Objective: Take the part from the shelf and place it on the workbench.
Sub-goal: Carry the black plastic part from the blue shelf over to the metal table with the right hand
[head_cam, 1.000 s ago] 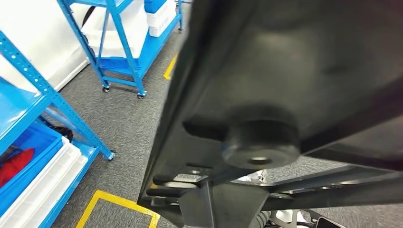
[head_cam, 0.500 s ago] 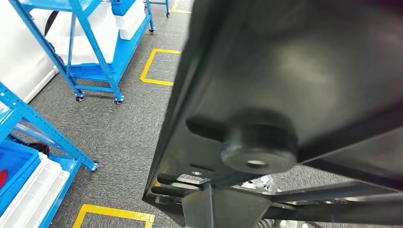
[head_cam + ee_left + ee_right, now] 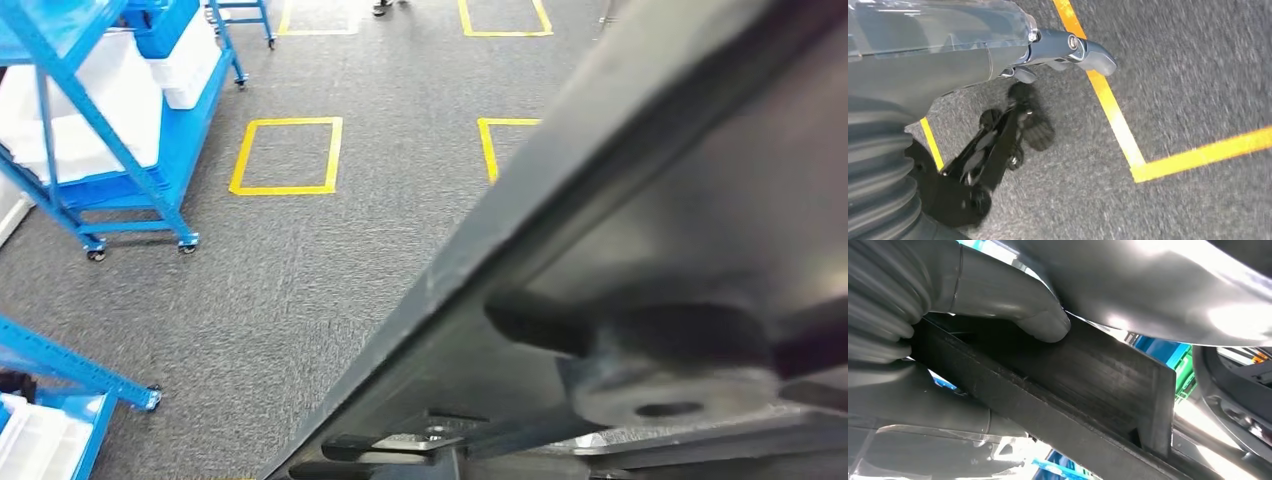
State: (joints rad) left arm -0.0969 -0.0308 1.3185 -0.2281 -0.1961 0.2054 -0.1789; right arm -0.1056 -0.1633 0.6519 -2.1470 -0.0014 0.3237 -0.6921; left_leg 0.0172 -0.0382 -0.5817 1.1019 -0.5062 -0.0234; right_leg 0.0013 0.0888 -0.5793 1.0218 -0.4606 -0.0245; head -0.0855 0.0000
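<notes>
grey carpet floor (image 3: 300, 260) marked with yellow tape squares (image 3: 286, 156). far left stands a blue wheeled shelf rack (image 3: 110, 130) holding white bins (image 3: 190, 60); another blue rack (image 3: 60, 365) near left.

part (image 3: 640, 230) right, close before camera | shelf (image 3: 110, 120) far left | floor (image 3: 300, 280) between

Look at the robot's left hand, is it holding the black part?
No, in the left wrist view the left hand hangs over the grey carpet with nothing in it; the right hand grips the black part.
</notes>
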